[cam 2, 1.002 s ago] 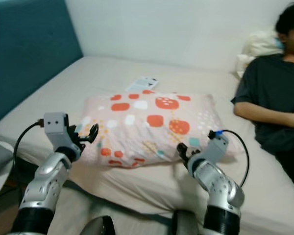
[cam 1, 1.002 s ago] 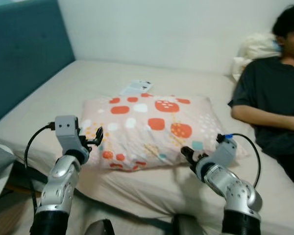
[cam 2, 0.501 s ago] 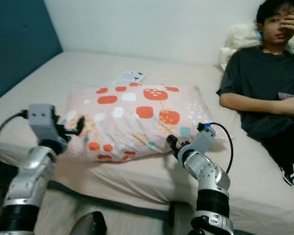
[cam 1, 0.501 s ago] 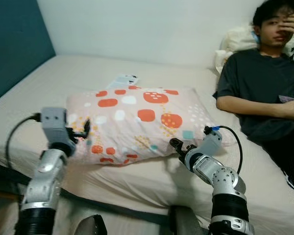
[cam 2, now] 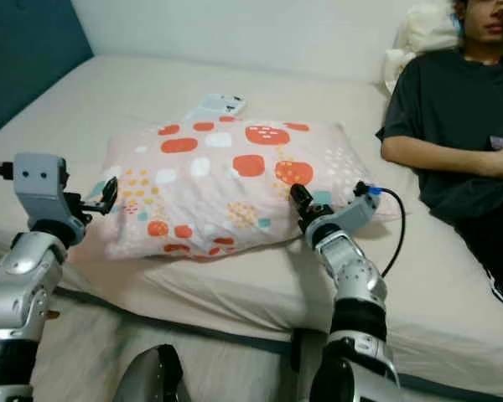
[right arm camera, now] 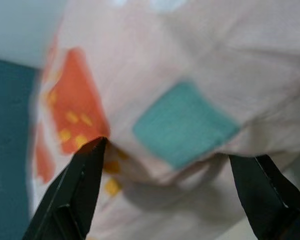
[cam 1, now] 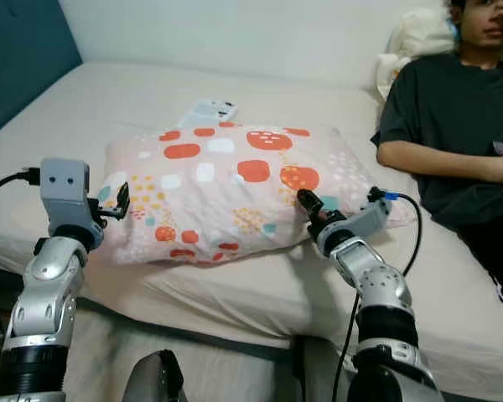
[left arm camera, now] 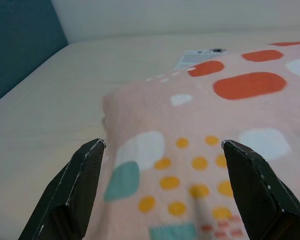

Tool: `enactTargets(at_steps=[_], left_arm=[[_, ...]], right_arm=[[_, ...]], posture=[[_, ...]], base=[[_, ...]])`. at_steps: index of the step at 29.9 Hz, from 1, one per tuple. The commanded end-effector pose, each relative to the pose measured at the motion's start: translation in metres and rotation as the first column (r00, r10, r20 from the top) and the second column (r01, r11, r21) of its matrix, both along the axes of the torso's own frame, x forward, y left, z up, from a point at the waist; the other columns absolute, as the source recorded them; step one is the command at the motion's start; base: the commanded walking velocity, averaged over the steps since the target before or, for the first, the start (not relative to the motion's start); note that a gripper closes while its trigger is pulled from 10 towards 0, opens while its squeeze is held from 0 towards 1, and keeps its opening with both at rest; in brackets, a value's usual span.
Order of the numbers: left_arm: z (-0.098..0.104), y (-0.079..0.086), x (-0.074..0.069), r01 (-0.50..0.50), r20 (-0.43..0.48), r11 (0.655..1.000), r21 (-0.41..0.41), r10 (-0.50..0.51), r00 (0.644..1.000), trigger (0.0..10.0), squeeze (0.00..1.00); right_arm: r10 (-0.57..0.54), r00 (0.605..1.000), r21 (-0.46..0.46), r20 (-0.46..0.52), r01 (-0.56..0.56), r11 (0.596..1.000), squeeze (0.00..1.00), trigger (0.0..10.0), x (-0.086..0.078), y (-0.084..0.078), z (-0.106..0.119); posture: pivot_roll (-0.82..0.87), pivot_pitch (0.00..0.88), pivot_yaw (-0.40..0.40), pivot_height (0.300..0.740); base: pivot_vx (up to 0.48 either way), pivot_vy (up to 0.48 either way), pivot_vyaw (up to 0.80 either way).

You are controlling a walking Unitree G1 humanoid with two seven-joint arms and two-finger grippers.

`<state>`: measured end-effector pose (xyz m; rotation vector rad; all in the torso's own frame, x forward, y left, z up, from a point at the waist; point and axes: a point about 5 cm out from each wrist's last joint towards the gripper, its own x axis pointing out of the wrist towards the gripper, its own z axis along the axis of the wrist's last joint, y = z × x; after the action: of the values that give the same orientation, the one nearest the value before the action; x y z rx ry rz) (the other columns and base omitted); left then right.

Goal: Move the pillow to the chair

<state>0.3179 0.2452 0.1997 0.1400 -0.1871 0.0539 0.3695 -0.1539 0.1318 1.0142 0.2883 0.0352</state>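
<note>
At the near edge of the bed (cam 1: 235, 289), the left gripper (cam 1: 117, 201) and right gripper (cam 1: 308, 205), both spread wide, now flank the pillow (cam 1: 226, 193); half a second earlier they sat farther from its ends, so the approach appears nearly complete and the grasp not yet made. The pillow lies flat mid-mattress. Beyond it rests a leaflet (cam 1: 205, 110); beside its right end sits a person (cam 1: 453, 117).
</note>
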Motion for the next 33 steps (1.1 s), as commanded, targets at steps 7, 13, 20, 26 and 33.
enactTargets(at_steps=[7, 13, 20, 26, 33], left_arm=[[0.005, -0.004, -0.002, 0.021, -0.016, 0.999, 0.034, -0.021, 1.000, 10.0, 0.00], [0.007, -0.003, -0.004, 0.018, -0.022, 0.999, 0.040, -0.017, 1.000, 10.0, 0.00], [0.008, -0.003, -0.006, 0.024, -0.029, 0.998, 0.058, -0.022, 0.999, 10.0, 0.00], [0.005, -0.005, -0.007, 0.025, -0.041, 0.998, 0.052, -0.023, 0.999, 10.0, 0.00], [0.000, -0.009, -0.003, 0.024, -0.054, 0.999, 0.026, -0.022, 0.998, 10.0, 0.00]], right_arm=[[-0.057, 0.998, 0.067, -0.007, 0.057, 0.996, 0.00, 10.0, 0.017, 0.002, 0.003], [-0.001, 0.994, 0.107, 0.110, -0.011, 0.994, 0.00, 10.0, 0.026, 0.011, 0.022], [-0.022, 0.999, 0.025, 0.031, 0.022, 0.999, 0.00, 5.2, 0.026, 0.009, 0.008], [-0.001, 0.997, -0.037, 0.075, 0.004, 0.999, 0.00, 0.0, 0.028, 0.004, 0.012], [-0.006, 0.994, -0.067, 0.105, 0.013, 0.998, 0.00, 0.0, 0.031, -0.004, 0.018]], posture=[[-0.02, 0.287, 0.009, 0.465], [0.00, 0.311, 0.015, 0.465], [0.00, 0.320, 0.021, 0.465], [0.00, 0.308, 0.028, 0.465], [-0.01, 0.288, 0.027, 0.465]], base=[[0.000, 0.000, 0.00], [0.000, 0.000, 0.00], [0.000, 0.000, 0.00], [0.000, 0.000, 0.00], [0.000, 0.000, 0.00]])
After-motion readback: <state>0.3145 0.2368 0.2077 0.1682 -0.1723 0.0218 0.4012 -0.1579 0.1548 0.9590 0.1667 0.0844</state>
